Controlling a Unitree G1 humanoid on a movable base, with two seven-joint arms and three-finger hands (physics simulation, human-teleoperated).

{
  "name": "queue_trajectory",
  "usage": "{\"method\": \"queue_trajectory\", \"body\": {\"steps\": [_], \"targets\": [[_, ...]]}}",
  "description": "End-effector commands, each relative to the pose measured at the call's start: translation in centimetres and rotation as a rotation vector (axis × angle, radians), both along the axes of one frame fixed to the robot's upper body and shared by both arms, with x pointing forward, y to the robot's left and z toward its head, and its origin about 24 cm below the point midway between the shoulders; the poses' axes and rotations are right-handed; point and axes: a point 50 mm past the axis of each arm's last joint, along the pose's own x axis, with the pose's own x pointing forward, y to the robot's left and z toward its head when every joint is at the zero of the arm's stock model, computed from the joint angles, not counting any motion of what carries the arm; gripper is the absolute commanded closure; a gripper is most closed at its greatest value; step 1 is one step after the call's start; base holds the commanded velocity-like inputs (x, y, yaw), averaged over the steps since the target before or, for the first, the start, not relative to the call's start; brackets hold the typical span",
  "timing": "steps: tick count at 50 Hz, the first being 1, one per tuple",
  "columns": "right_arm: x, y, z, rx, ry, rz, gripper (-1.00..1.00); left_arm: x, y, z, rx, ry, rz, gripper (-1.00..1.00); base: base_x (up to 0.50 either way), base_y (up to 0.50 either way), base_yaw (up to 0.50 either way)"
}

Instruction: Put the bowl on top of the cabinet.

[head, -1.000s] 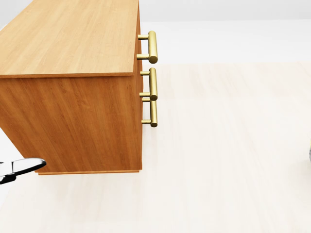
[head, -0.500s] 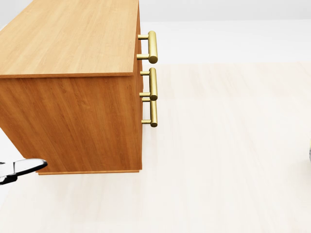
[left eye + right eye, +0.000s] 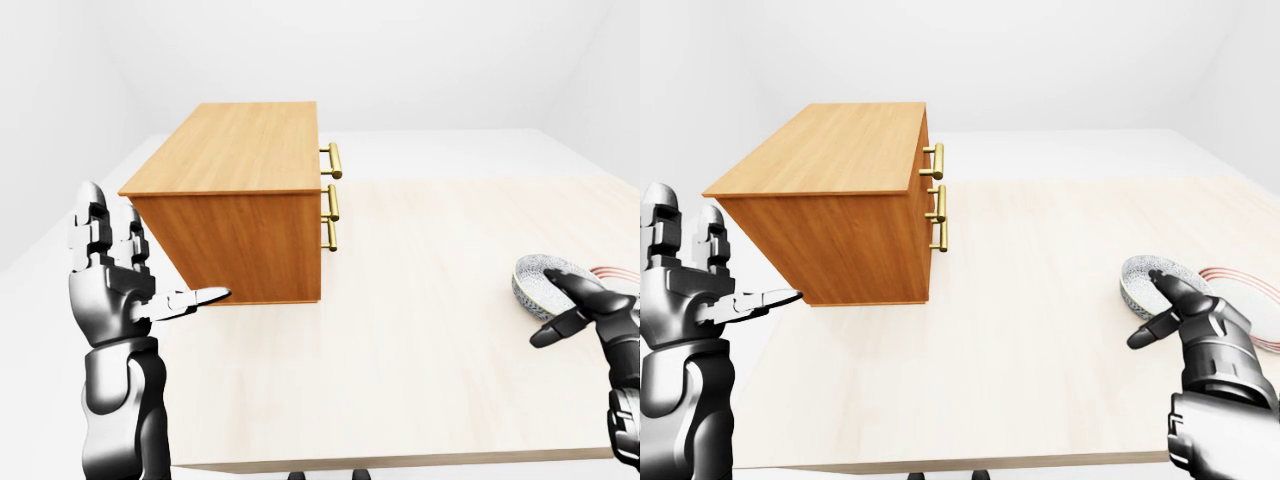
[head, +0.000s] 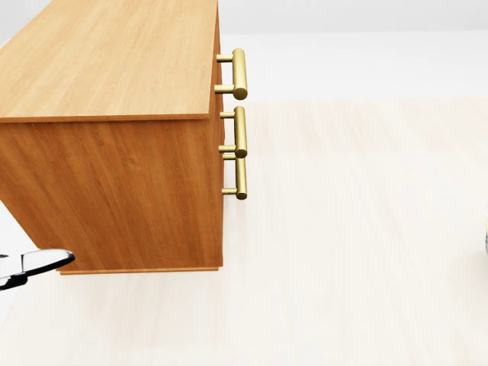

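Note:
A grey speckled bowl (image 3: 1148, 280) lies on the pale table at the right of the eye views. My right hand (image 3: 1172, 306) hovers just over its near rim with fingers spread, open, not closed round it. The wooden cabinet (image 3: 235, 200) with brass handles (image 3: 333, 192) stands at the left; its flat top (image 4: 114, 57) fills the upper left of the head view. My left hand (image 3: 140, 280) is raised beside the cabinet's near left corner, open, one finger pointing toward the cabinet's side. Only a fingertip (image 4: 42, 261) of it shows in the head view.
A white plate with a red rim (image 3: 1250, 295) lies right of the bowl, partly behind my right hand. The pale table (image 3: 400, 330) stretches between cabinet and bowl; its near edge runs along the bottom of the eye views.

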Motion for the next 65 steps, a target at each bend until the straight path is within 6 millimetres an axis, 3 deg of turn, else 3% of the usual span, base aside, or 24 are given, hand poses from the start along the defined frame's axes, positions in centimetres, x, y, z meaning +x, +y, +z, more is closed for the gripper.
{"method": "queue_trajectory", "body": {"steps": [1,13,32,34,59,63,65], "targets": [[-0.2,0.3,-1.2,0.016,0.059,-0.013,-1.0,1.0,-0.2,-1.9,-0.03,0.084,-0.013,-1.0,0.0,0.0,0.0],[-1.1,0.9,-3.3,0.047,0.085,-0.034,-1.0,1.2,-0.3,-2.2,-0.031,0.096,-0.015,-1.0,0.0,0.0,0.0],[-1.8,1.0,-4.2,0.069,0.096,-0.05,-1.0,1.1,-0.3,-2.2,-0.028,0.097,-0.015,-1.0,0.0,0.0,0.0],[-1.7,0.9,-4.0,0.07,0.087,-0.053,1.0,1.1,-0.3,-2.2,-0.028,0.095,-0.015,-1.0,0.0,0.0,0.0],[-1.1,0.8,-3.2,0.061,0.063,-0.044,1.0,1.2,-0.4,-2.5,-0.029,0.108,-0.018,-1.0,0.0,0.0,0.0],[0.2,0.4,-0.8,0.006,-0.005,-0.033,1.0,1.2,-0.4,-2.5,-0.029,0.111,-0.018,-1.0,0.0,0.0,0.0],[2.3,0.4,2.9,-0.056,-0.085,0.006,1.0,1.2,-0.4,-2.4,-0.027,0.107,-0.019,-1.0,0.0,0.0,0.0]]}}
